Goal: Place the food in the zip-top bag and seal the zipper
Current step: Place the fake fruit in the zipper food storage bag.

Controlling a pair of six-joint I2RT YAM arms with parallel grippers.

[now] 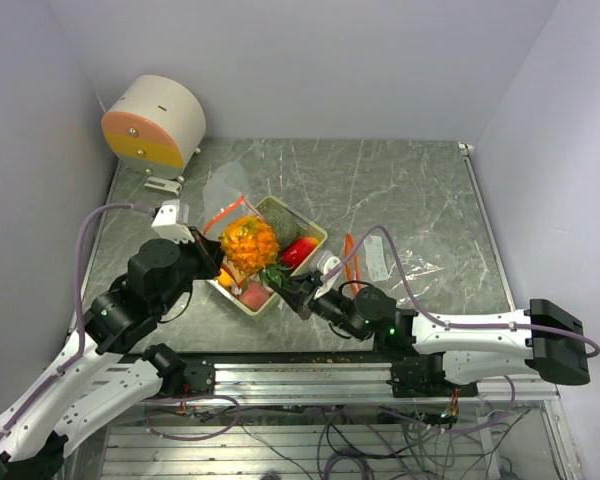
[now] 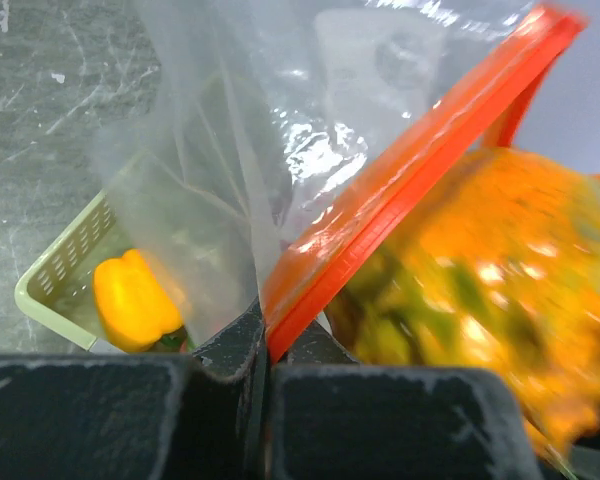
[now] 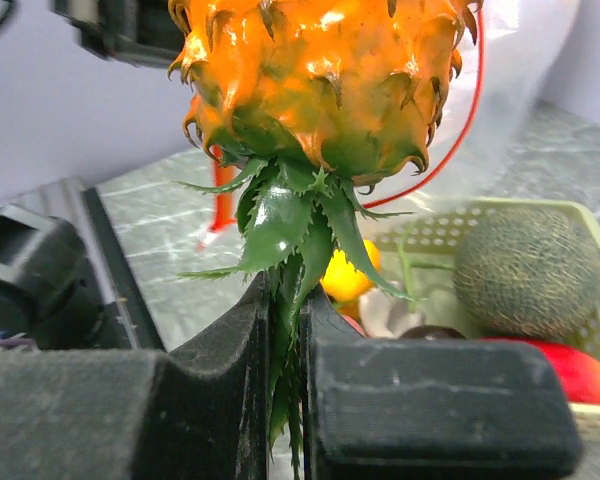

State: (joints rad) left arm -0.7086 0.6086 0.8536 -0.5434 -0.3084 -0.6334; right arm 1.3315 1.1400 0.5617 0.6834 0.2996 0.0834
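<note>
My right gripper (image 3: 285, 300) is shut on the green leaf crown (image 3: 290, 225) of the orange pineapple (image 1: 248, 243), holding the fruit (image 3: 325, 70) up over the pale green basket (image 1: 310, 228). My left gripper (image 2: 263, 335) is shut on the red zipper rim (image 2: 400, 180) of the clear zip-top bag (image 1: 226, 195), held up just left of the pineapple (image 2: 500, 270). The basket holds a grey-green melon (image 3: 528, 272), a red pepper (image 1: 299, 251), a pink piece (image 1: 254, 295), a yellow pepper (image 2: 135, 300) and a white piece (image 3: 385, 312).
A round orange-and-white device (image 1: 155, 122) stands at the back left. A second clear bag with an orange zipper (image 1: 352, 258) lies flat on the marble table (image 1: 400, 190) right of the basket. A metal rail (image 1: 310, 370) runs along the near edge.
</note>
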